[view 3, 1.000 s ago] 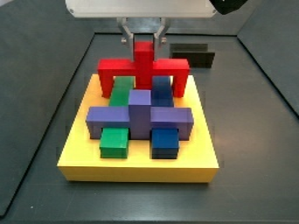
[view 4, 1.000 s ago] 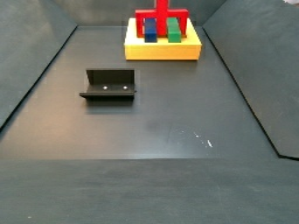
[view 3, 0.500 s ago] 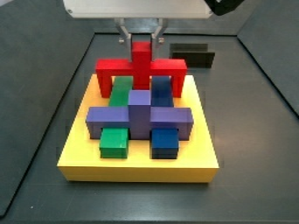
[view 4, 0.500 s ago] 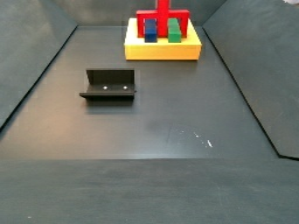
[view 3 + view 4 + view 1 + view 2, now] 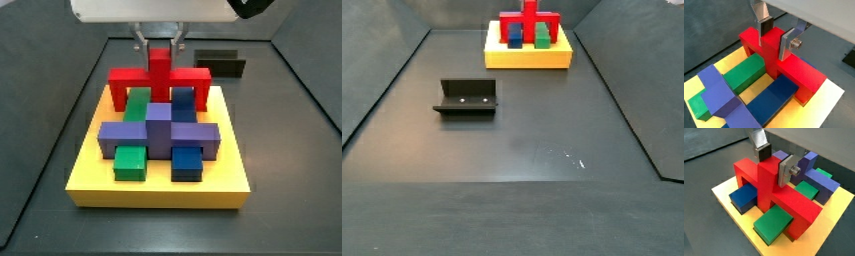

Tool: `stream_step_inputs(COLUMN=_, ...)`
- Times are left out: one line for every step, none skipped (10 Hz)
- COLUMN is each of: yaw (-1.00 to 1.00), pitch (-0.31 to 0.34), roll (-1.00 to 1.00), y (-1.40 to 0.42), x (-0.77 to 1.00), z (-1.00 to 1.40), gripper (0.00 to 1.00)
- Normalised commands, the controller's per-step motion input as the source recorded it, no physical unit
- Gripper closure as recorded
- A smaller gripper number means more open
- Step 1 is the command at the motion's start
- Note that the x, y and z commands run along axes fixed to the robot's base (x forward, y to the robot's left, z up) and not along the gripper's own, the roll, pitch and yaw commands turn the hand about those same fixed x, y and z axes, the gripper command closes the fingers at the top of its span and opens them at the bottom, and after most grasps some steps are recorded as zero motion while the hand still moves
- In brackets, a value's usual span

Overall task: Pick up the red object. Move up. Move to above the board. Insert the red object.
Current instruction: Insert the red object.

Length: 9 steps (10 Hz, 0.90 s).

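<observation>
1. In a side view, the purple block [image 5: 158, 131] is sitting nearest on the board [image 5: 160, 190], with a green bar [image 5: 130, 160] and a blue bar [image 5: 189, 161] running under it.
2. Behind it, the red object [image 5: 162, 82] is standing over those bars at the board's far end, legs apparently still above the slots.
3. The gripper [image 5: 777, 34] is clamping its jaws on the red stem; pickup and transfer look done, with insertion and release left.
4. The fixture [image 5: 219, 63] is standing farthest back.
</observation>
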Motion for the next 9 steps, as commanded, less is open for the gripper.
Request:
stream_step_inputs(yaw=-0.03, pitch=0.0, roll=-0.27, y=0.0, x=0.0, z=0.01, gripper=1.0)
stream_step_inputs(yaw=-0.05, pitch=-0.019, roll=-0.28, y=0.0, x=0.0, z=0.08, gripper=1.0)
stream_step_inputs(yaw=-0.07, pitch=-0.019, roll=-0.28, y=0.0, x=0.0, z=0.1, gripper=1.0)
stream_step_inputs(yaw=-0.09, pitch=-0.036, roll=-0.26, y=0.0, x=0.0, z=0.0, gripper=1.0)
stream_step_inputs(yaw=-0.1, pitch=-0.026, roll=-0.17, y=0.0, x=0.03, z=-0.04, gripper=1.0)
stream_step_inputs(yaw=-0.05, pitch=0.0, roll=-0.06, y=0.09, x=0.1, z=-0.05, gripper=1.0)
stream_step_inputs(yaw=-0.02, pitch=0.0, roll=-0.01, y=0.1, x=0.13, z=-0.02, gripper=1.0)
stream_step_inputs(yaw=-0.02, pitch=0.0, roll=0.0, y=0.11, x=0.11, z=0.0, gripper=1.0)
stream_step_inputs(yaw=0.0, pitch=0.0, roll=-0.03, y=0.03, x=0.06, z=-0.14, gripper=1.0)
